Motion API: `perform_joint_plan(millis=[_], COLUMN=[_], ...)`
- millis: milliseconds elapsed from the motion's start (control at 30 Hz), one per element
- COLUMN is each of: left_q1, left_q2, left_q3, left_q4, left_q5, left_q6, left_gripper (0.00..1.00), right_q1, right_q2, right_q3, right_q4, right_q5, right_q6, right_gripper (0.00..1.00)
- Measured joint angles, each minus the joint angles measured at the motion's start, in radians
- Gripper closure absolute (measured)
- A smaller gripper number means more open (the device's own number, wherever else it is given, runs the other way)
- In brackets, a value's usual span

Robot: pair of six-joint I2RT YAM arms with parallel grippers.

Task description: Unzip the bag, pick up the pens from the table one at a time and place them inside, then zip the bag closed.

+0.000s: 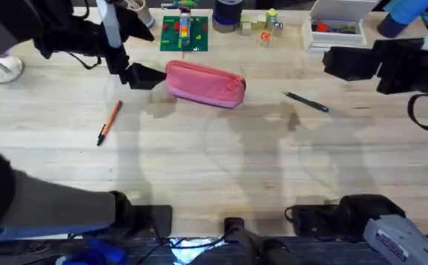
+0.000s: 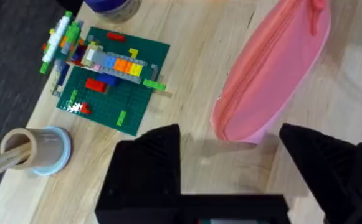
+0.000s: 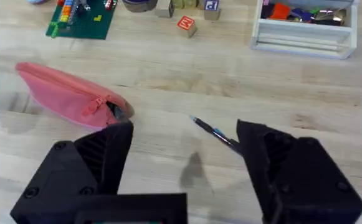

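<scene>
I am at the unzipping step: my left claw [image 2: 230,158] is wide open and empty just beside one end of the pink pouch [image 1: 205,83], and my right claw [image 3: 184,149] hangs open and empty above the black pen. The pouch looks almost fully zipped on the tabletop [image 1: 221,162], the orange pen [image 1: 109,122] and the black pen [image 1: 306,101] lie apart on either side, so next I must pin that end and pinch the pull. I can read no label, only a letter on a toy block [image 3: 185,23].

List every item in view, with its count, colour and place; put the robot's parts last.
bag: 1, pink, table centre, zipper closed
orange pen: 1, left of the bag
black pen: 1, right of the bag
green baseplate: 1, with bricks, far edge
tape roll: 1, brown and blue, beside the baseplate
letter cubes: several, far edge
white box: 1, far right
table: 1, light wood
left pincer: 1, black, open, at the bag's end
right pincer: 1, black, open, above the black pen
</scene>
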Motion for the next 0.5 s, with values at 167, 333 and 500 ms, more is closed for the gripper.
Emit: perform_joint_plan(millis=[167,333,500], left_q1=[0.000,0.000,0.000], left_q2=[0.069,0.129,0.183], left_q3=[0.000,0.000,0.000], left_q4=[0.052,0.087,0.136], left_q5=[0.028,0.053,0.095], left_q6=[0.002,0.002,0.003], left_gripper=[0.007,0.008,0.007], right_q1=[0.000,0.000,0.000], right_q2=[0.000,0.000,0.000], right_q3=[0.000,0.000,0.000], right_q4=[0.000,0.000,0.000], right_q5=[0.000,0.000,0.000], right_q6=[0.000,0.000,0.000], right_gripper=[0.005,0.005,0.005])
